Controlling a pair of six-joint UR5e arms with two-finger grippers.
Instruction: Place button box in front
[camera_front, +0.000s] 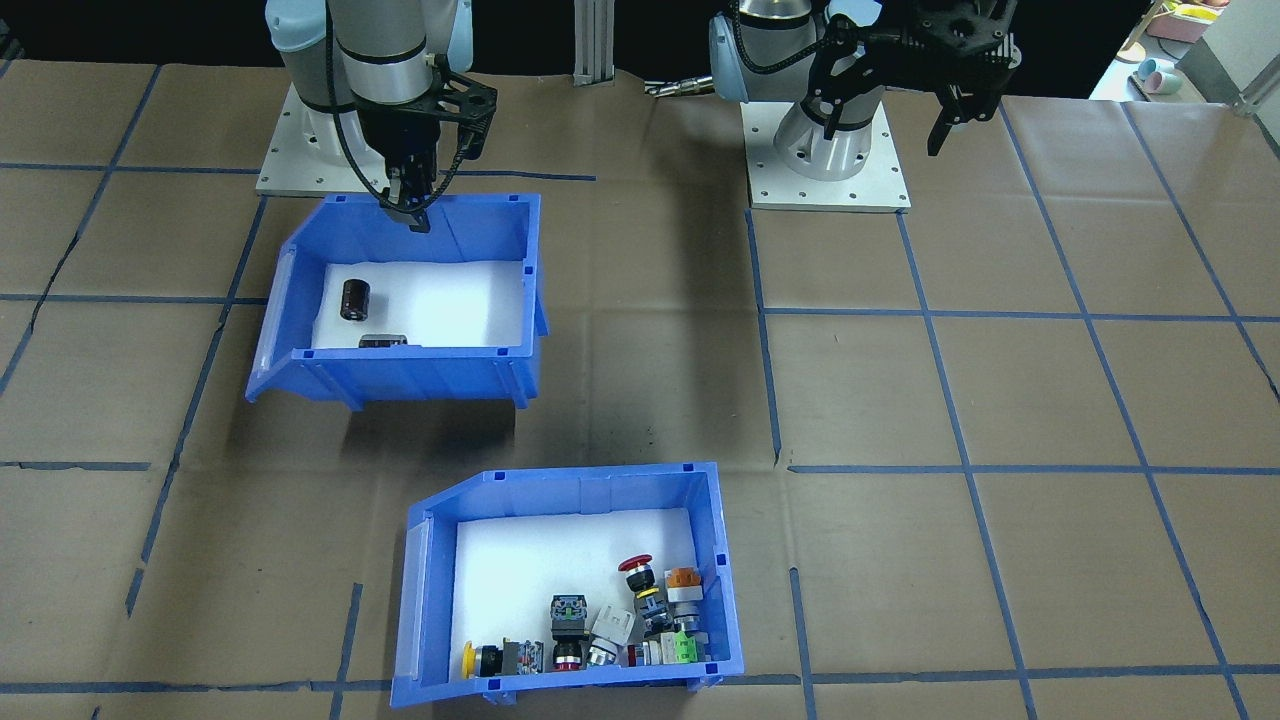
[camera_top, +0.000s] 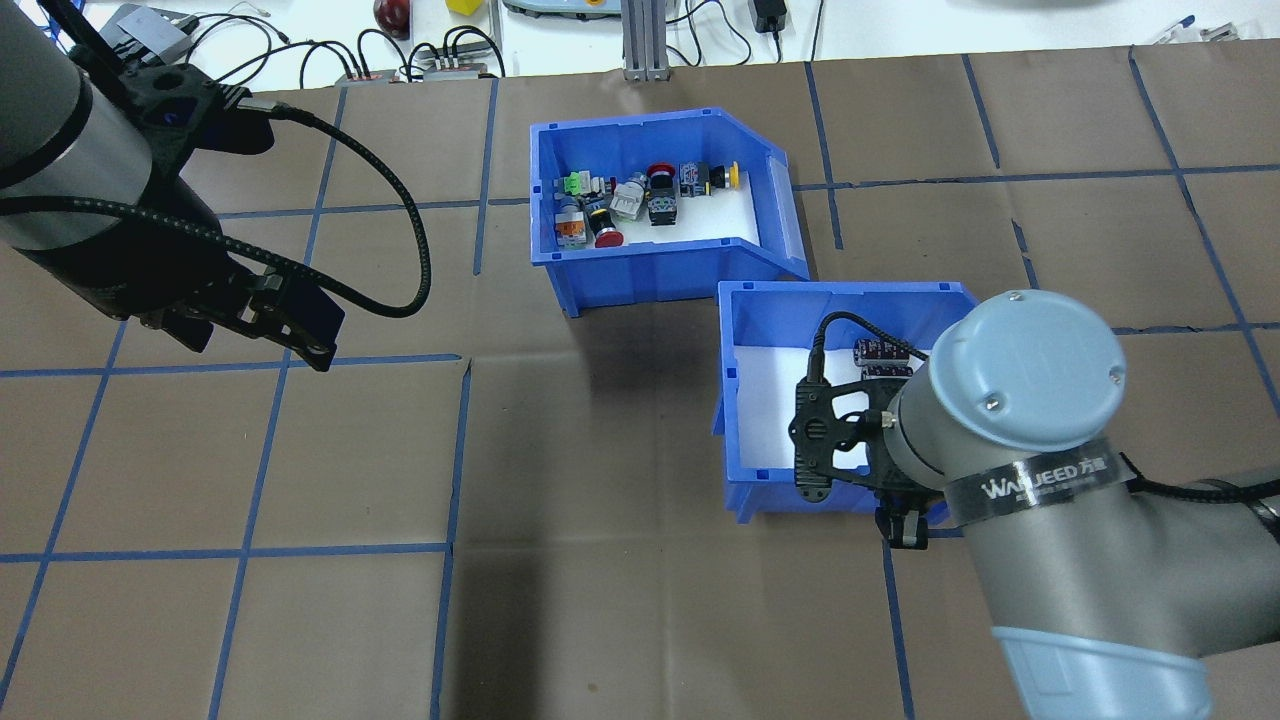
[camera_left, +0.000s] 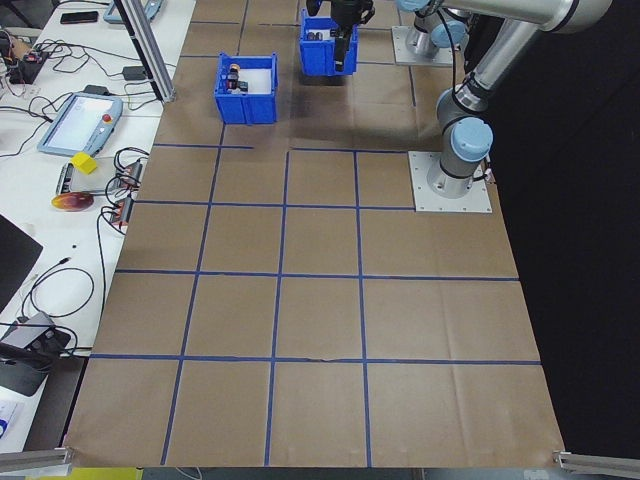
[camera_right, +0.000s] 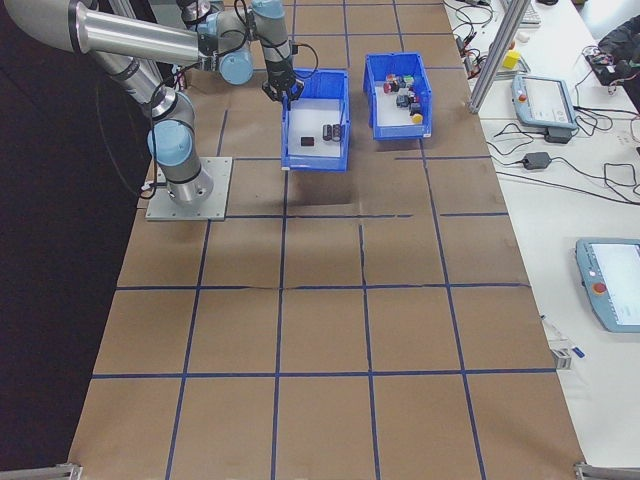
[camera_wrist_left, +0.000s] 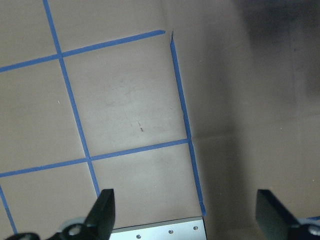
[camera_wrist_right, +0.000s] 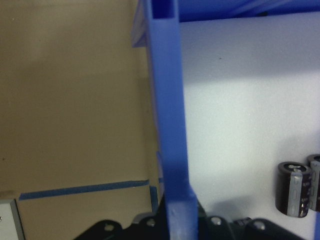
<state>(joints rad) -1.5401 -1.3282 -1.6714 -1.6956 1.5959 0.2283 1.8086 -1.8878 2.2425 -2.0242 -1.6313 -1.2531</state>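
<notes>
The button box, a blue bin with a white liner and colourful push-buttons, stands on the table on the side far from the robot; it also shows in the overhead view. A second blue bin holds dark cylinders. My right gripper is shut on this bin's robot-side wall, and the shadow under it suggests it is off the table. My left gripper hangs open over bare table, far from both bins.
Two arm base plates sit at the robot's edge of the table. Blue tape lines divide the brown table cover. A desk with tablets and cables lies beyond the button box side.
</notes>
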